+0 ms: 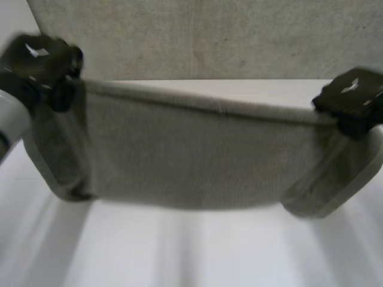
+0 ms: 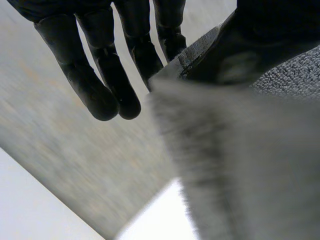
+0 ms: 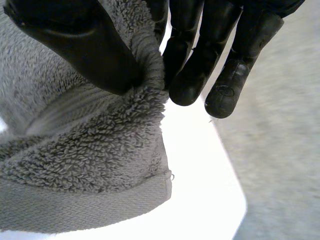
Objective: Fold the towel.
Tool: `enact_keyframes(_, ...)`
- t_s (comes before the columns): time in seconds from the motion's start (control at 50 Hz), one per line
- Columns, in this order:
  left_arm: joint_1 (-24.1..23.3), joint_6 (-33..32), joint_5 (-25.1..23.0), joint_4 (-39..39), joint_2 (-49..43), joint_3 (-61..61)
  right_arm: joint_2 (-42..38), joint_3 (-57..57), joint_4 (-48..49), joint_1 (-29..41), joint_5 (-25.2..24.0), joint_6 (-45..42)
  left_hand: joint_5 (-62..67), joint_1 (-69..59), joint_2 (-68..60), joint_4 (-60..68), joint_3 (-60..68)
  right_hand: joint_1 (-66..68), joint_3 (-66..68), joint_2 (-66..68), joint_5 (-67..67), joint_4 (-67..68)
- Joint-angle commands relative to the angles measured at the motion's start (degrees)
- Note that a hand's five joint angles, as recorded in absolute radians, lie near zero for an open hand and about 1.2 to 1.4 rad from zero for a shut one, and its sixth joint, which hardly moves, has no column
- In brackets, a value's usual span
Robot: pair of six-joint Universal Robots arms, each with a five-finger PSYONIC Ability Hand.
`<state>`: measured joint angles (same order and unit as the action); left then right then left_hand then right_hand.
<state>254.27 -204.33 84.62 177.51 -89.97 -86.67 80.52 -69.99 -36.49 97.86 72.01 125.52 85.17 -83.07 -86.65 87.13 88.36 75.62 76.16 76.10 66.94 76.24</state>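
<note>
left hand (image 2: 125, 60): thumb clamped down on the towel (image 1: 203, 155) at one top corner, pinching the cloth vs the nearest finger. its other fingers (image 2: 95, 80) are straight & relaxed, just beside the towel's edge, apart from it

right hand (image 3: 200, 60): same sort of grip. thumb presses a bunched bit of the towel's other top corner against a finger behind the cloth. remaining fingers (image 3: 235, 65) are near-straight, just beside the towel, w/ nothing in them. the towel's hemmed band hangs below the thumb, loops of pile above it

head view: grey towel held up & stretched betw. both hands. left hand is at the towel's upper left corner, right hand at its upper right corner, a little lower. top edge runs taut from one to the other, dipping slightly twd the right hand. below each hand the towel's end folds back on itself, so both sides look doubled. mid part hangs as one flat sheet

left arm (image 1: 12, 119) w/ pale cap sits just beside the towel's left end

under the towel: white table (image 1: 179, 251). can't tell if the towel's bottom edge touches it or hangs just clear. behind the towel, past the table's far edge: grey backdrop (image 1: 209, 36)
</note>
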Motion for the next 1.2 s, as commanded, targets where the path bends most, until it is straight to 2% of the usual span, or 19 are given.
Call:
enact_keyframes(0.02, -0.1, -3.2, 0.1, -1.5, -18.6, 8.2, -14.8, 6.8, 6.0, 6.0, 9.3, -2.9, -15.2, 3.1, 6.7, -7.1, -8.4, 4.4, 3.8, 3.9, 3.1, 3.8)
enact_keyframes(0.06, -0.4, -6.4, 0.5, -2.0, -22.5, 12.4, -20.0, 14.6, 13.3, 7.3, 12.9, -2.5, -15.2, 3.1, 6.7, -7.1, -8.4, 4.4, 3.8, 3.9, 3.1, 3.8)
enact_keyframes(0.14, -0.5, -11.3, 0.3, -1.3, -26.3, 21.8, -21.6, 22.1, 22.7, 7.3, 14.0, -2.0, -15.2, 3.1, 6.7, -7.1, -8.4, 4.4, 3.8, 3.9, 3.1, 3.8)
enact_keyframes(0.18, -0.5, -11.9, 0.7, 4.1, -26.7, 30.0, -21.6, 24.8, 28.8, 7.3, 14.3, -1.2, -15.2, 3.1, 6.7, -7.1, -8.4, 4.4, 3.8, 3.9, 3.1, 3.8)
enact_keyframes(0.22, -0.6, -11.7, 1.3, 8.3, -26.3, 32.4, -20.8, 25.4, 43.8, 7.6, 14.7, 4.0, -15.2, 3.1, 6.7, -7.1, -8.4, 4.4, 3.8, 3.9, 3.1, 3.8)
enact_keyframes(0.24, -0.6, -11.3, 2.6, 12.6, -25.8, 33.8, -20.8, 25.3, 43.9, 7.6, 14.7, 4.0, -15.2, 3.1, 6.7, -7.1, -8.4, 4.4, 3.8, 3.9, 3.1, 3.8)
enact_keyframes(0.26, -0.6, -11.3, 2.6, 12.7, -25.8, 33.8, -18.9, 23.8, 50.5, 7.7, 14.7, 7.1, -15.2, 3.1, 6.7, -7.1, -8.4, 4.4, 3.8, 3.9, 3.1, 3.8)
enact_keyframes(0.28, -0.8, -10.4, 4.7, 18.1, -24.8, 34.1, -15.9, 21.8, 55.9, 7.3, 15.1, 10.3, -15.2, 3.1, 6.7, -7.1, -8.4, 4.4, 3.8, 3.9, 3.1, 3.8)
enact_keyframes(0.32, -1.1, -9.0, 6.9, 23.4, -23.2, 33.7, -12.9, 19.7, 59.9, 7.0, 15.1, 13.4, -15.2, 3.1, 6.7, -7.1, -8.4, 4.4, 3.8, 3.9, 3.1, 3.8)
enact_keyframes(0.36, -1.8, -5.4, 9.5, 31.3, -19.9, 31.0, -10.8, 18.4, 60.1, 7.0, 15.0, 15.7, -15.2, 3.1, 6.7, -7.1, -8.4, 4.4, 3.8, 3.9, 3.1, 3.8)
enact_keyframes(0.42, -1.9, -2.8, 9.2, 35.2, -17.9, 26.4, -11.3, 17.2, 54.9, 7.0, 14.3, 16.1, -15.2, 3.1, 6.7, -7.1, -8.4, 4.4, 3.8, 3.9, 3.1, 3.8)
enact_keyframes(0.6, -1.6, -2.7, 7.1, 35.7, -19.0, 11.7, -16.4, 13.6, 42.9, 7.6, 13.5, 15.7, -15.2, 3.1, 6.7, -7.1, -8.4, 4.4, 3.8, 3.9, 3.1, 3.8)
enact_keyframes(0.68, -0.9, -2.7, 6.1, 36.2, -20.7, 4.5, -16.6, 9.2, 42.6, 7.2, 12.5, 15.7, -15.2, 3.1, 6.7, -7.1, -8.4, 4.4, 3.8, 3.9, 3.1, 3.8)
enact_keyframes(0.82, 1.2, -2.8, 2.5, 41.5, -25.5, -11.4, -20.9, -6.6, 43.0, 6.7, 3.9, 14.8, -15.2, 3.1, 6.7, -7.1, -8.4, 4.4, 3.8, 3.9, 3.1, 3.8)
enact_keyframes(0.96, 1.3, -3.6, -0.6, 44.7, -26.0, -20.1, -23.7, -14.6, 43.2, 6.6, 3.6, 14.0, -15.2, 3.1, 6.7, -7.1, -8.4, 4.4, 3.8, 3.9, 3.1, 3.8)
enact_keyframes(1.1, 1.3, -9.0, -0.9, 44.8, -25.2, -25.1, -20.1, -20.6, 43.0, 6.3, 4.3, 14.0, -15.2, 3.1, 6.7, -7.1, -8.4, 4.4, 3.8, 3.9, 3.1, 3.8)
enact_keyframes(1.14, 1.3, -12.6, -0.9, 45.0, -25.2, -26.3, -18.6, -21.7, 42.7, 6.3, 4.5, 14.5, -15.2, 3.1, 6.7, -7.1, -8.4, -3.5, -4.0, -3.9, -4.8, -4.1)
enact_keyframes(1.18, 1.3, -13.8, -0.9, 45.0, -25.2, -26.4, -16.2, -24.2, 42.8, 6.3, 3.8, 15.3, -15.2, 3.1, 6.7, -7.1, -8.4, -26.9, -27.4, -27.4, -28.2, -27.5)
enact_keyframes(1.2, 1.4, -14.5, -0.9, 44.9, -25.2, -26.5, -16.2, -24.2, 42.8, 6.3, 3.8, 15.3, -15.2, 3.1, 6.7, -7.1, -8.4, -27.0, -27.6, -27.5, -28.3, -27.6)
